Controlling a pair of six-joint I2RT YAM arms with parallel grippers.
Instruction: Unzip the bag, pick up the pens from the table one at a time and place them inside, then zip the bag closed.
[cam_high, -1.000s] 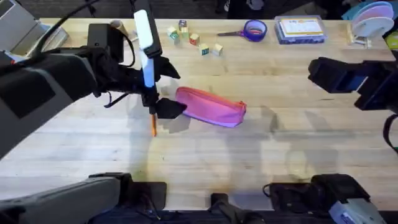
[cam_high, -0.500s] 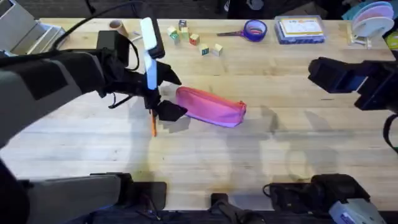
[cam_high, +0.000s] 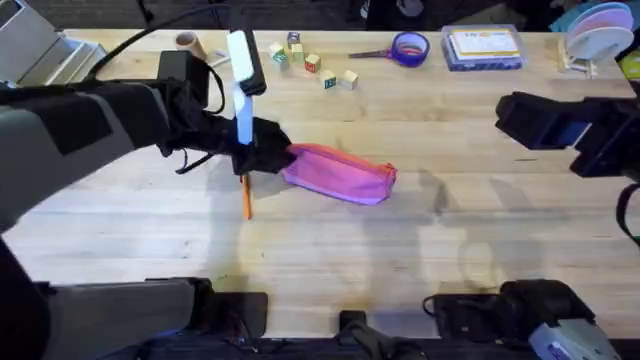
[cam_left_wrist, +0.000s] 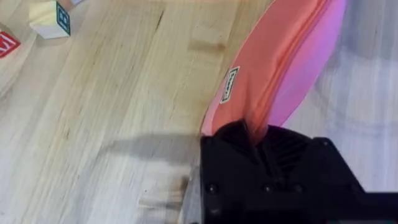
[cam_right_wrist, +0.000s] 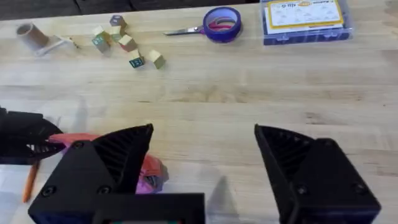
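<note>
Left gripper (cam_high: 268, 158) has just slid onto the bright pink fabric pouch's (cam_high: 340, 172) end, pinching it (unzipping starts); right gripper (cam_right_wrist: 202, 152) gapes empty

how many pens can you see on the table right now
1: a slim orange pen lies on the light wooden plank table, just in front of the left gripper, near the end of the bright pink fabric pouch. Others may be hidden under the arm or pouch.
</note>
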